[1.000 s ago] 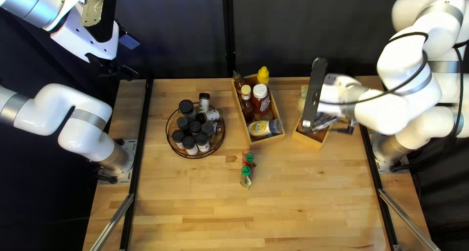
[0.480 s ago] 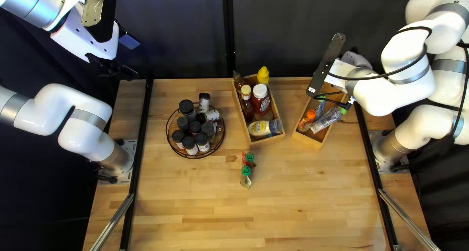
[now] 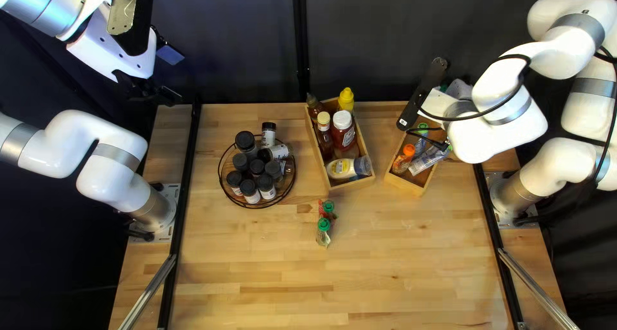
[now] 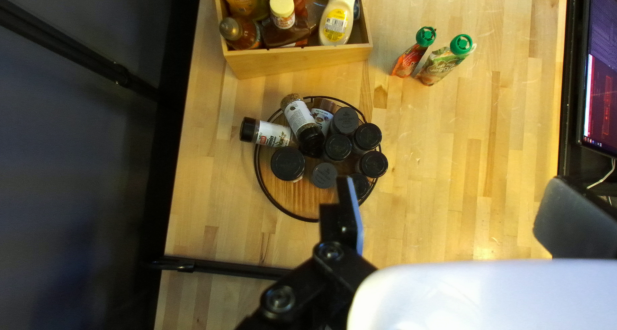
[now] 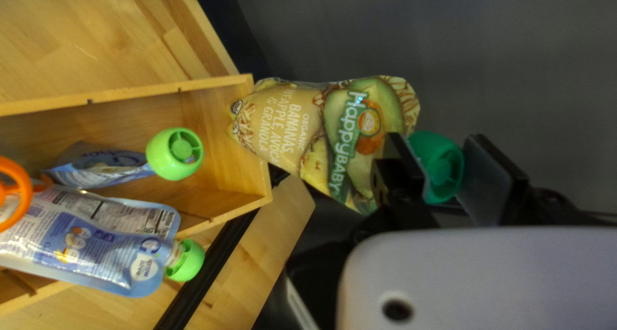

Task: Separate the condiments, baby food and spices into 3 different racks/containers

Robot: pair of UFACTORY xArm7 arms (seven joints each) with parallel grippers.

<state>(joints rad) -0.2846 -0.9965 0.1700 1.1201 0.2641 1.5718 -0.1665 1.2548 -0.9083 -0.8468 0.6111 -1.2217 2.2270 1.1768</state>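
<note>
Right wrist view: the right jaws are closed on the green cap [image 5: 440,166] of a yellow baby food pouch [image 5: 289,124], whose body reaches from them toward the end wall of the baby food box [image 5: 222,118]. Sorting baby food looks like the step in hand; next, the pouch likely needs easing inward over the box and releasing beside the blue pouch [image 5: 96,246]. Left jaws stand wide, the spice rack [image 4: 292,198] ahead, two green-capped pouches [image 4: 440,66] on the table [image 4: 463,143] beyond, probably due afterward.
</note>
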